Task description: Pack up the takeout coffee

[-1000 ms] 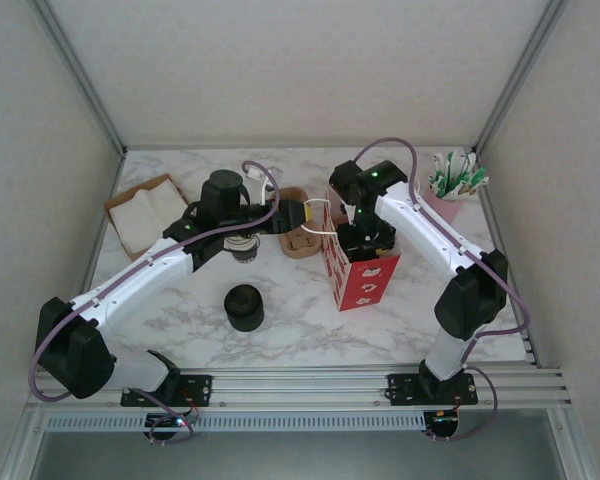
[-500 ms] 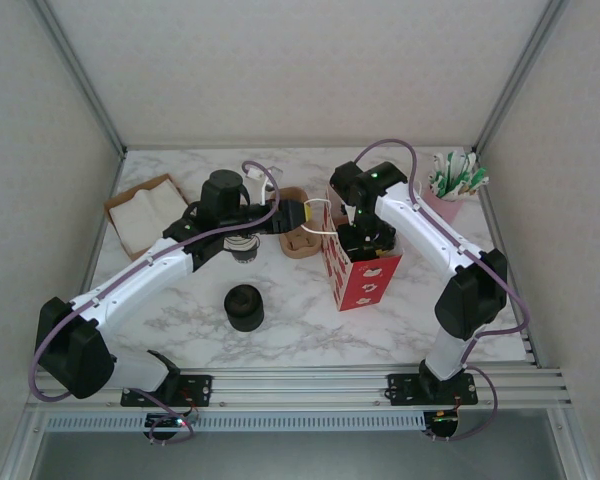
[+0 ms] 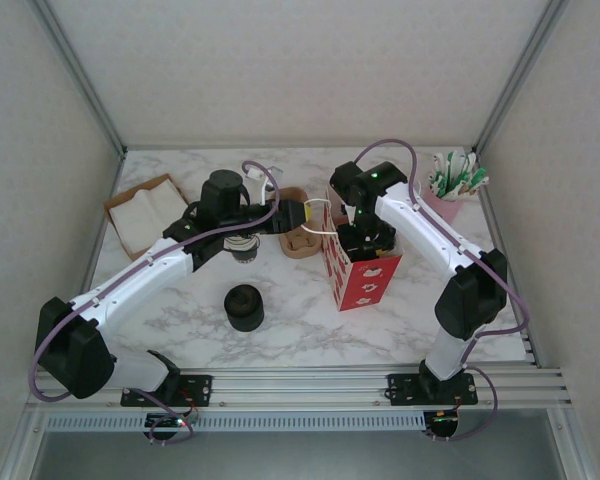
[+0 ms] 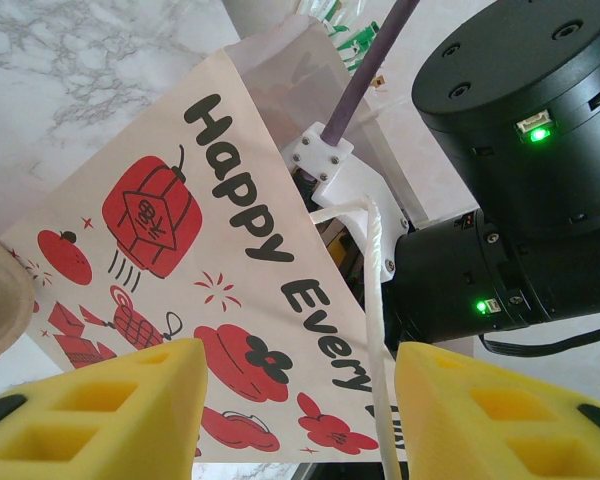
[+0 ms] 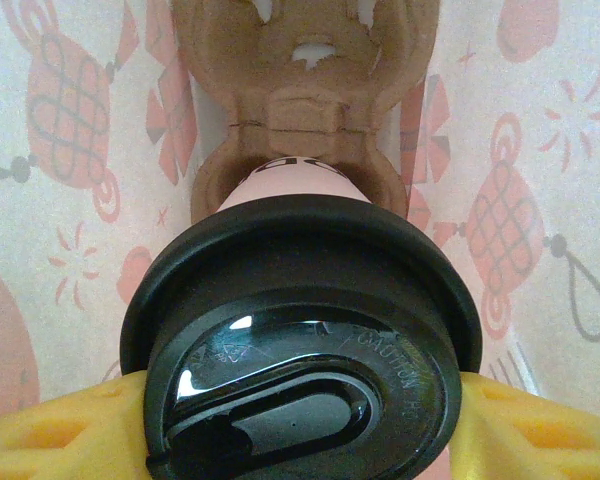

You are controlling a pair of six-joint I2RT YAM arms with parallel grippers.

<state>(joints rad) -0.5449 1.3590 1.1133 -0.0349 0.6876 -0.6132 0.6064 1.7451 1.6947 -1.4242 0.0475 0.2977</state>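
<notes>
My right fingers [image 5: 50, 430] are clasping the takeout coffee [image 5: 300, 330] from both sides just under its black lid [image 5: 300, 300], down inside the red-and-white bag [image 3: 363, 275]. The cup's base is meeting a brown pulp carrier [image 5: 300, 90]. My left fingers [image 4: 100, 410] are standing about half open by the bag's printed face. Its white cord handle [image 4: 375, 300] is running between them, unclamped. The bag is standing upright on the worktop [image 3: 310, 325].

My count, as I see it
One red-and-white bag [image 3: 365, 280], one lidded cup [image 5: 300, 330], two cardboard carriers [image 3: 298, 240], the second carrier [image 5: 305, 110] down inside the bag, one black stack of lids [image 3: 244, 306], one tray of napkins [image 3: 114, 220], one pink pot [image 3: 446, 207] of sachets, and two arms of mine, left arm [image 3: 140, 275] and right arm [image 3: 430, 235].
</notes>
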